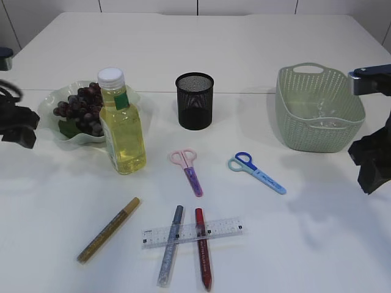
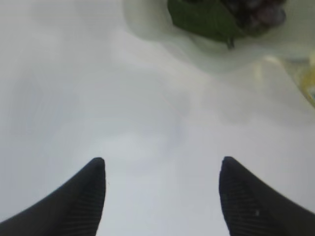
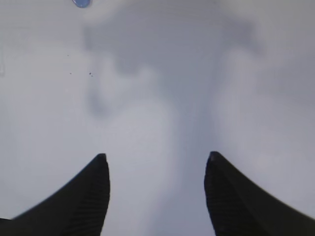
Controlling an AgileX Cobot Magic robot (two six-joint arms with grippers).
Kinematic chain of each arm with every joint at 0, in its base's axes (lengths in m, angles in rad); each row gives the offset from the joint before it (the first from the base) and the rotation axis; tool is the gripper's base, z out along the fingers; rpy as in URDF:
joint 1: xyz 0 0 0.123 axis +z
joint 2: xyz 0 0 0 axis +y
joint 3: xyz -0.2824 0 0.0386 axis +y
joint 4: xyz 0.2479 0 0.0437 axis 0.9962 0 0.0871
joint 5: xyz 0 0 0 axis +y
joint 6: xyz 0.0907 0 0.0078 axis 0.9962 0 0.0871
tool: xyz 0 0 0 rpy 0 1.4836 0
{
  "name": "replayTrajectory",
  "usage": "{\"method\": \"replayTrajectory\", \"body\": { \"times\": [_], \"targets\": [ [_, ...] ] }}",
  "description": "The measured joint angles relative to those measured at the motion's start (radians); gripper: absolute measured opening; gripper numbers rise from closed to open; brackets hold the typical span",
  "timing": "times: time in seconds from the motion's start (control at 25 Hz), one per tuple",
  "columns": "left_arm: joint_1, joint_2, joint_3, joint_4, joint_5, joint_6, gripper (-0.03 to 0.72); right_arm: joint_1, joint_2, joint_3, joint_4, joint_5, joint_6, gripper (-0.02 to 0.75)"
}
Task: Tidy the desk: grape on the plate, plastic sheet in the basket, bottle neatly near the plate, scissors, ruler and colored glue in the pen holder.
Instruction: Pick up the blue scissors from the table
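Dark grapes lie on the pale plate at the left, with the yellow bottle upright against its right side. Behind the middle stands the black mesh pen holder. Pink scissors and blue scissors lie in front of it. A clear ruler rests across a silver glue pen and a red one; a gold one lies left. My left gripper hovers open near the plate. My right gripper is open over bare table.
The green basket stands at the back right, with a faint clear glint on its floor that looks like the plastic sheet. In the exterior view the left arm and the right arm sit at the table's side edges.
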Motion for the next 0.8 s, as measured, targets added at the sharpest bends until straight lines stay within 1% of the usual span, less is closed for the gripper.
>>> {"method": "replayTrajectory", "body": {
  "times": [0.04, 0.12, 0.2, 0.36, 0.52, 0.68, 0.8],
  "targets": [
    [0.0, -0.005, -0.002, -0.045, 0.03, 0.041, 0.522, 0.0, 0.0, 0.0, 0.0, 0.0, 0.0, 0.476],
    [0.0, -0.014, -0.003, -0.102, 0.074, 0.107, 0.522, 0.0, 0.0, 0.0, 0.0, 0.0, 0.0, 0.476],
    [0.0, -0.038, -0.003, -0.13, 0.109, 0.139, 0.522, 0.0, 0.0, 0.0, 0.0, 0.003, 0.0, 0.476],
    [0.0, -0.111, -0.003, -0.156, 0.173, 0.16, 0.505, 0.0, 0.0, 0.0, 0.0, 0.012, 0.0, 0.476],
    [0.0, -0.192, -0.004, -0.169, 0.215, 0.164, 0.48, 0.0, 0.0, 0.0, 0.024, 0.018, 0.0, 0.476],
    [0.0, -0.239, -0.004, -0.175, 0.27, 0.189, 0.477, 0.001, 0.0, -0.014, 0.058, 0.04, 0.0, 0.476],
    [0.0, -0.246, -0.004, -0.18, 0.306, 0.199, 0.477, 0.026, 0.0, -0.043, 0.056, 0.049, 0.0, 0.476]
  ]
}}
